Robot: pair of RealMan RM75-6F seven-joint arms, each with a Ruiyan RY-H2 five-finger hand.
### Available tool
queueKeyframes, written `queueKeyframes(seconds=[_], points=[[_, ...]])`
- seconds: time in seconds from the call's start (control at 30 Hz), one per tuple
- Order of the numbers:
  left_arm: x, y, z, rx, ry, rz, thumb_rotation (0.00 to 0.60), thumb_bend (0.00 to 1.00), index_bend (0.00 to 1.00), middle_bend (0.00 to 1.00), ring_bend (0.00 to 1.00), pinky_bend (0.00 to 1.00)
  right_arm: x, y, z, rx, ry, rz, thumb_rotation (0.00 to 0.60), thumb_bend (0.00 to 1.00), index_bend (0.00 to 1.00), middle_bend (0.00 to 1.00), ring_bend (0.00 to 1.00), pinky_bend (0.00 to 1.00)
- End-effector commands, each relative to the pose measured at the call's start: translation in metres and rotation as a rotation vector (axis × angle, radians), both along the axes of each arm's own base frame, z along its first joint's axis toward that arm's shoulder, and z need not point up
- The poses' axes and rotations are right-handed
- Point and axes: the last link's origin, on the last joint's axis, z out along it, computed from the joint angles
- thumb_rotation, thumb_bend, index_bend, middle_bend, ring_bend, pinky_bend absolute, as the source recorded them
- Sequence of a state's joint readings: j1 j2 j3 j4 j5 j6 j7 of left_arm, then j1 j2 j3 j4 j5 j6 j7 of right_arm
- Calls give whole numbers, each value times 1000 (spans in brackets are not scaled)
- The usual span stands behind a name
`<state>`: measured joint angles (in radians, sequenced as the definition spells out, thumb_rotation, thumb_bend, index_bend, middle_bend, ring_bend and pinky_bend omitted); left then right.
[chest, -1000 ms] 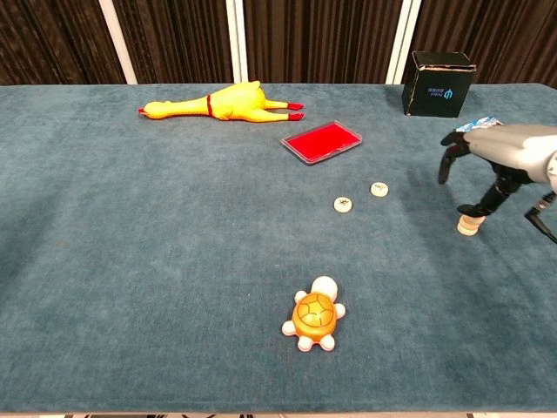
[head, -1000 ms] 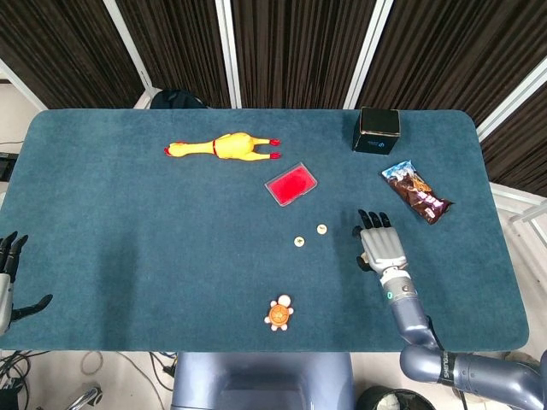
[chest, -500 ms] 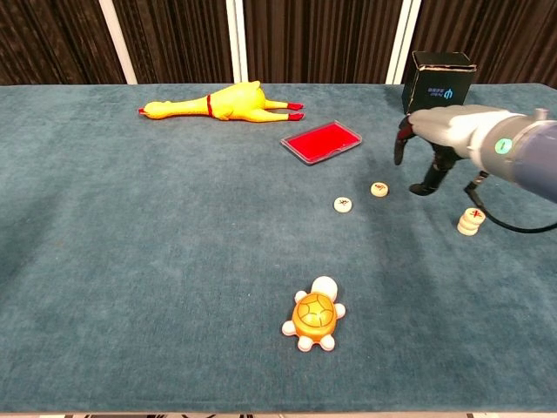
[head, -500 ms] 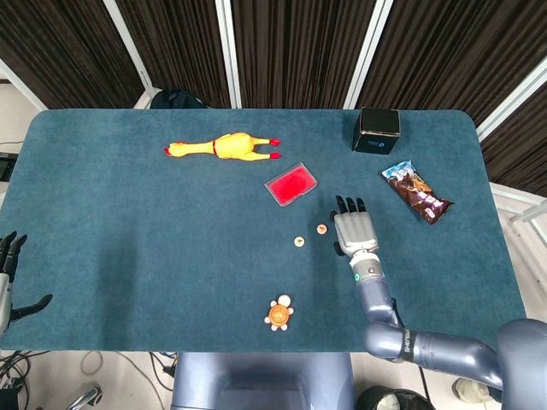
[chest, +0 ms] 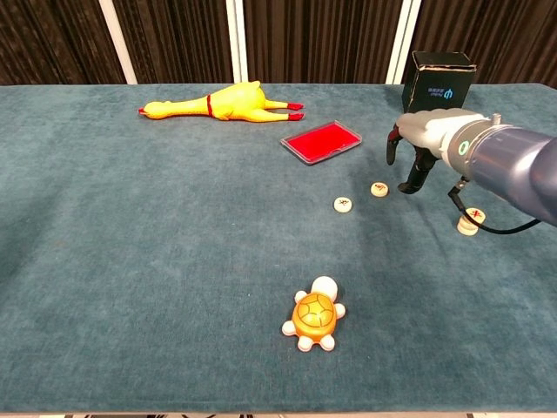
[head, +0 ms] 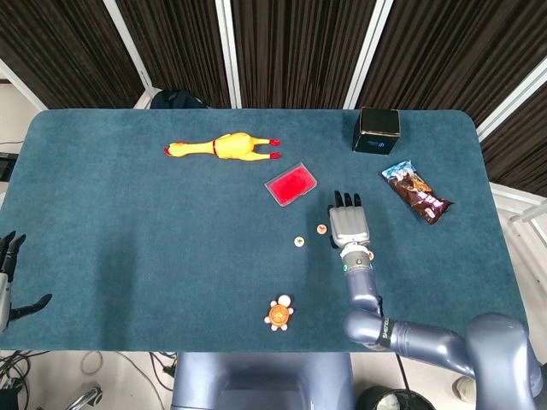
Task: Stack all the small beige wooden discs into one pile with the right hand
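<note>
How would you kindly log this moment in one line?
right hand: open, just right of nearer disc | pile: behind | second disc: loose

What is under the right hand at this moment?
In the chest view the right hand hovers with fingers pointing down over bare tabletop, just right of the nearer loose disc. It holds nothing. In the head view the hand covers that patch.

Head view: high, looking steeply down from the near edge, whole table (head: 128,213) in frame. Chest view: low at the near edge, facing across the table, closer in. Shared: rubber chicken (head: 224,147) (chest: 218,103), red tray (head: 291,184) (chest: 321,142), black box (head: 378,129) (chest: 439,83)
</note>
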<state>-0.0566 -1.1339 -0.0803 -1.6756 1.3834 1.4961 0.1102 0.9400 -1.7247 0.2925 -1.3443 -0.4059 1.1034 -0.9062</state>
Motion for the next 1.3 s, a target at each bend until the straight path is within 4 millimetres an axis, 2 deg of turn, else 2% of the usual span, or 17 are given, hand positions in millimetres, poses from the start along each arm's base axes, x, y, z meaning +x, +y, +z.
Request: queueKeyframes(seconds=[0.03, 0.37, 0.6, 1.3], points=[[0, 0, 0, 1, -1, 1, 600, 15, 81, 0, 0, 0, -1, -1, -6, 6, 0, -11, 600, 396, 338, 0, 0, 0], [-1, 0, 0, 1, -3, 5, 600, 15, 81, 0, 0, 0, 2, -3, -15, 5, -8, -9, 600, 396, 341, 0, 0, 0], [-1, 1, 1, 5, -5, 7, 600, 15, 81, 0, 0, 0, 5, -3, -23, 0, -17, -2, 600, 396, 394, 0, 0, 0], [-1, 1, 1, 7, -6, 10, 600, 15, 81, 0, 0, 0, 6, -7, -32, -8, -30, -3, 600, 396, 448, 0, 0, 0]])
